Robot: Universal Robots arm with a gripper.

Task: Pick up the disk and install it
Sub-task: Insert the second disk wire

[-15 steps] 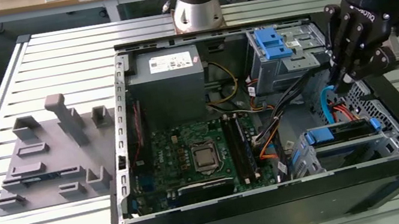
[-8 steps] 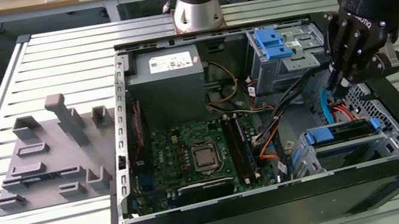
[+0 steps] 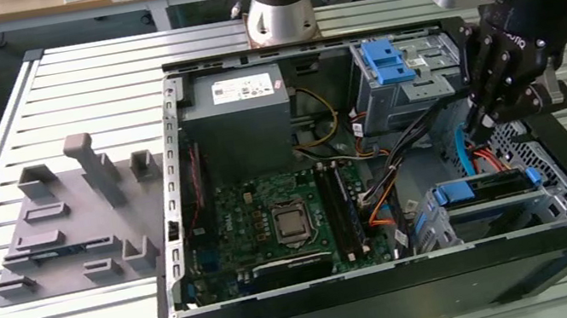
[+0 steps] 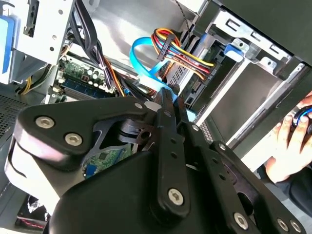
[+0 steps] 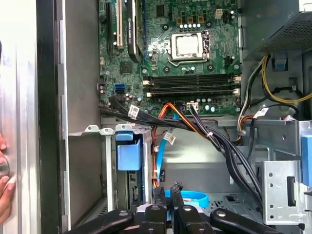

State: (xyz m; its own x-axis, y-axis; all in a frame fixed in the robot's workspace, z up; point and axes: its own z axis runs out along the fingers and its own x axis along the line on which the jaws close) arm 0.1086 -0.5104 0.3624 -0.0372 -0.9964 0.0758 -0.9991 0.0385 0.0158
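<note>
The disk, with its blue plastic frame, lies inside the lower drive bay at the front right corner of the open computer case. Its blue end shows in the first wrist view between the bay's metal walls. My gripper hangs inside the case just behind that bay, apart from the disk. Its fingers stand close together in both wrist views, pointing down beside a light blue flat cable. A cable seems to be pinched between the fingers.
A grey power supply box and a silver cage with a blue latch fill the case's back. The motherboard lies at the centre, crossed by cable bundles. A grey fixture plate sits outside. A person's hand rests by the case.
</note>
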